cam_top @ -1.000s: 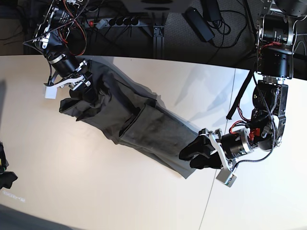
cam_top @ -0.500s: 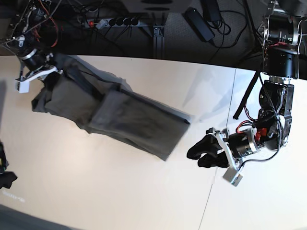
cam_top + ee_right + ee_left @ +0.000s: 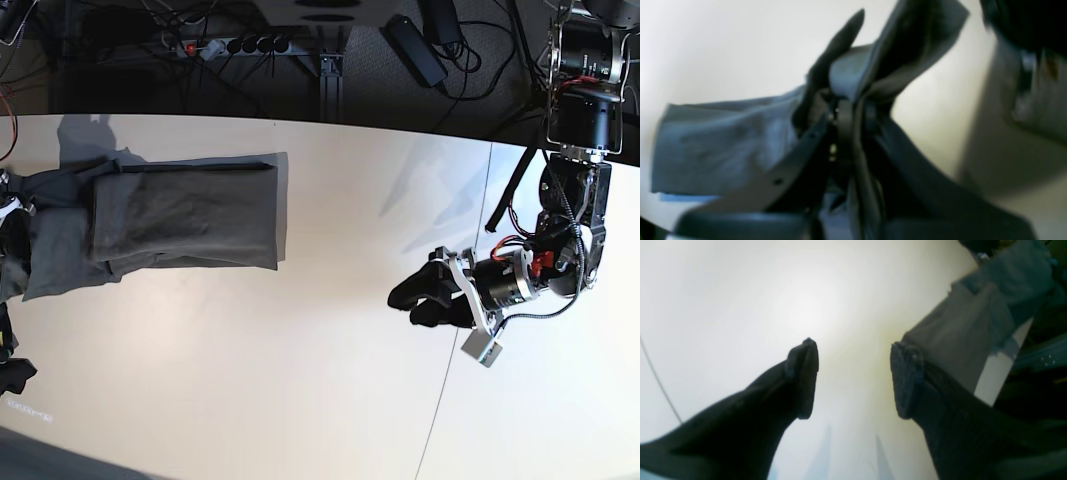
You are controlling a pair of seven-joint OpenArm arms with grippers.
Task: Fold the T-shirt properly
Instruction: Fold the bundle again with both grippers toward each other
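The dark olive-grey cotton T-shirt (image 3: 170, 215), part-folded lengthwise, lies at the white tabletop's (image 3: 330, 400) far left edge. The right gripper (image 3: 848, 110) pinches its end, probably to drag it straight; the left gripper (image 3: 420, 300) hovers released, well apart.

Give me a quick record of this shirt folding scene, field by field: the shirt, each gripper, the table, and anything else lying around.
T-shirt: partly folded, stretched flat along the table's far-left side
right gripper: shut on the T-shirt's bunched end, at the base view's left edge
left gripper: open, empty, well apart from the T-shirt
table: white
other: small black object near the front-left edge
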